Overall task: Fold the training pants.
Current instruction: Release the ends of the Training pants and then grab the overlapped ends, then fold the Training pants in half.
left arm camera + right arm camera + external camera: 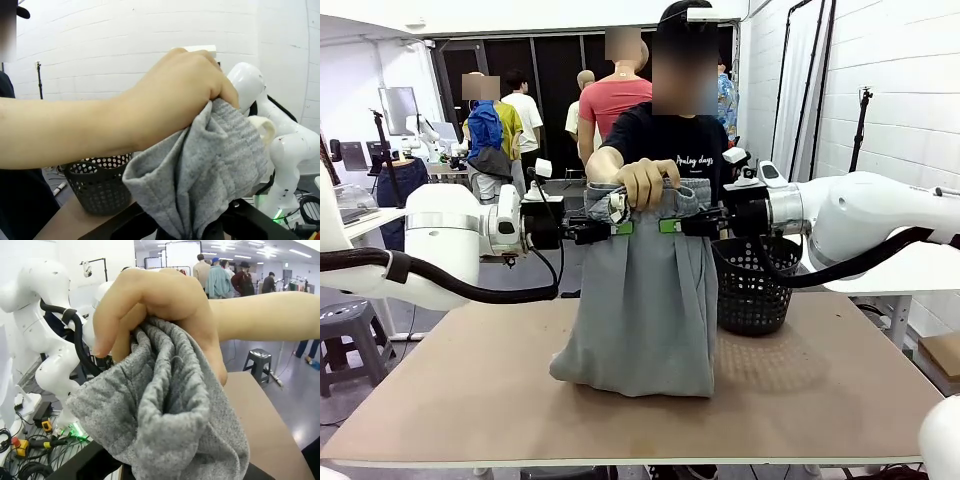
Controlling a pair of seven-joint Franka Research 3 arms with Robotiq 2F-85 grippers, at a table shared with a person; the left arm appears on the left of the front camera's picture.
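Bunched grey knit of the training pants [210,165] sits closest to the lens in both wrist views, drawn down between each gripper's own black fingers. From the front, the garment hangs with its long axis running 12 to 6 o'clock. The gathered waistband is at the top and the leg ends are slumped on the tabletop [470,390] near its middle. The left gripper [620,228] comes in from 9 o'clock and the right gripper [668,226] from 3 o'clock. Both are clamped tight on the fabric just under the waistband, level with each other and close together. The person's hand [645,182] grips the waistband at 12 o'clock of that narrow gap, touching the cloth just above both sets of fingers. A black mesh basket [750,290] stands on the tabletop at 3 o'clock of the pants, just beside the hanging cloth. What the coming move seems to turn on is this: the two grips lie along a short 9-to-3 line across the top of a garment that hangs at right angles to it. Neither arm is the nearer one, since both hold it at the same height. Any spreading would probably have to go outward along that line, toward 9 and 3. Laying the length flat would likely mean carrying the top toward 12 or 6 over the tabletop, and the basket crowds the 3 o'clock side.
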